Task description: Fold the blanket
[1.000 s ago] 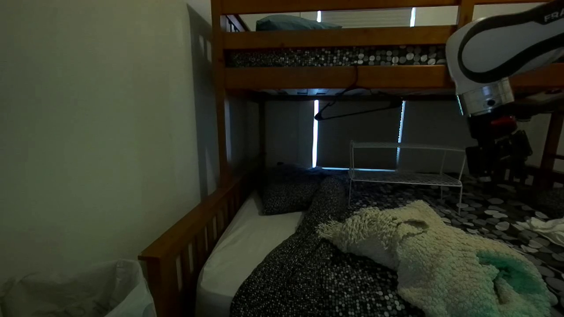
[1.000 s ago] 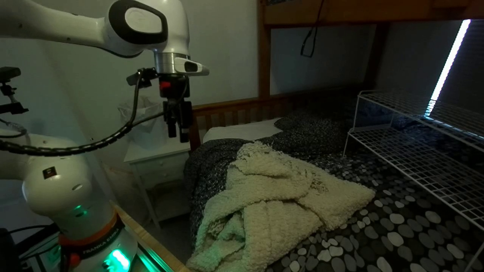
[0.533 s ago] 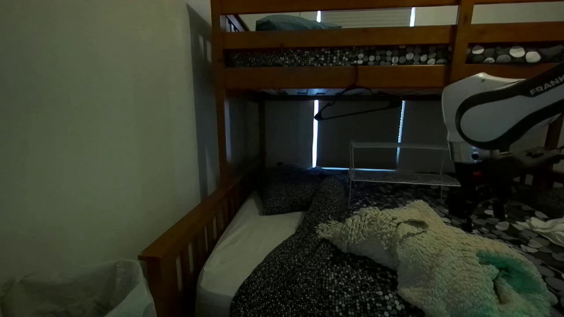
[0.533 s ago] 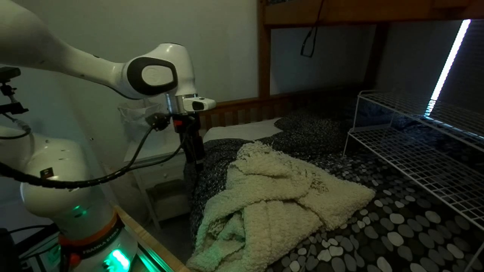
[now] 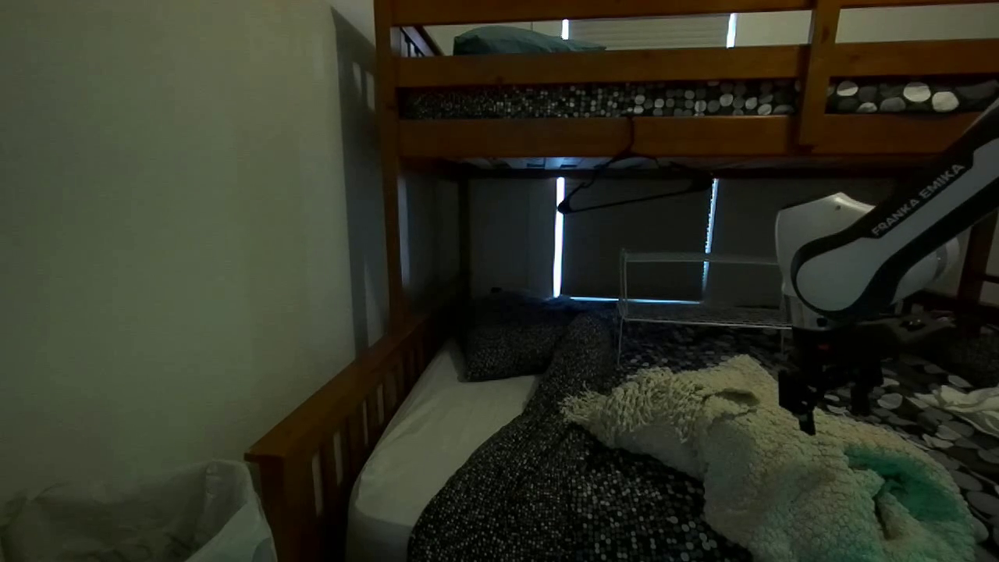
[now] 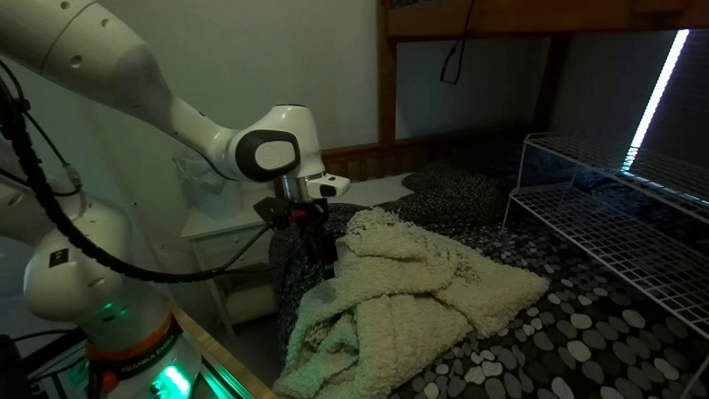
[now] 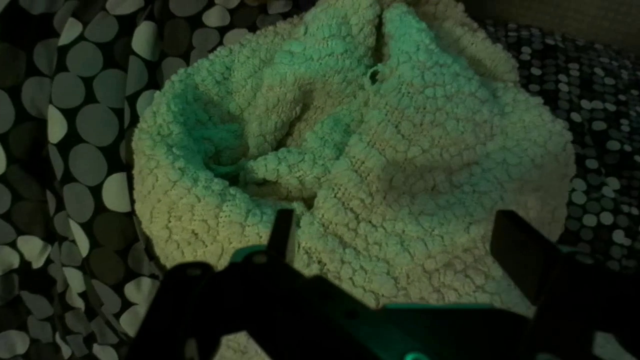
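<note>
The cream, nubby blanket [image 5: 769, 468] lies bunched on the bed with a fringed end, tinted green near the robot base. In an exterior view the blanket [image 6: 404, 316] shows several overlapping folds and a hollow at its near left part. My gripper [image 5: 833, 417] points down over the blanket; in an exterior view the gripper [image 6: 328, 271] is at the blanket's left edge. In the wrist view the gripper [image 7: 395, 215] has its two fingers wide apart with nothing between them, and the blanket [image 7: 400, 150] spreads below. Whether the fingertips touch it I cannot tell.
A white wire rack [image 6: 609, 233] stands on the dotted bedding [image 6: 532, 366]. A wooden bunk rail [image 5: 593, 139] runs above, with a dark hanger [image 5: 640, 199] hanging from it. A white nightstand [image 6: 232, 227] stands beside the bed. A white cloth [image 5: 968, 402] lies on the bedding.
The arm has come down from high above the bed, and my gripper has moved lower and toward the blanket. The blanket has not moved.
</note>
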